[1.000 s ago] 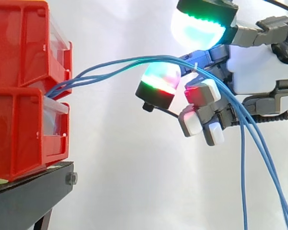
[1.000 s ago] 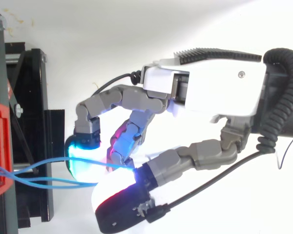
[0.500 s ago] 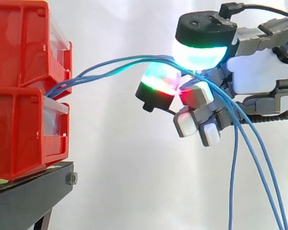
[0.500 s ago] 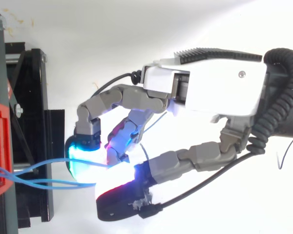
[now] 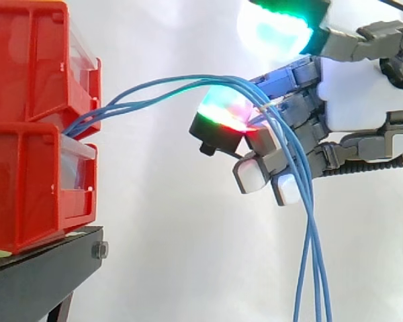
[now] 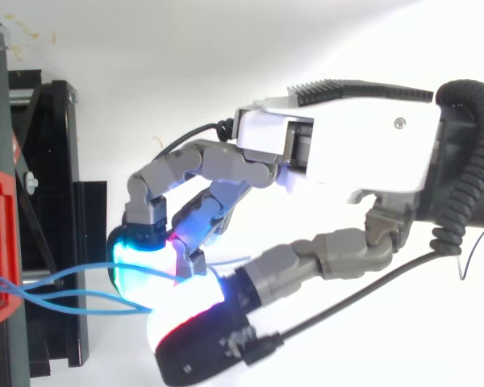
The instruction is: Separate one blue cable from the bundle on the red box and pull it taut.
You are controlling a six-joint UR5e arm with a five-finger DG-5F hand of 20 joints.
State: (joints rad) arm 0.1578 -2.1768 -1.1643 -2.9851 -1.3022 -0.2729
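With the blue cables (image 5: pixel 168 84) arched from the red bins (image 5: pixel 27 121) and hooked over the hand's (image 5: pixel 363 94) curled fingers (image 5: pixel 221 121), thumb raised clear, one strand should be pinched alone and drawn steadily away.

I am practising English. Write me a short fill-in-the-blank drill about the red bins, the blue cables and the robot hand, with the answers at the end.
1. In the side view, the two red bins are stacked on a ____ stand.
2. In that view, the hand is to the ____ of the bins.
3. Past the hand, the blue cables hang ____.
Missing words: black; right; down.
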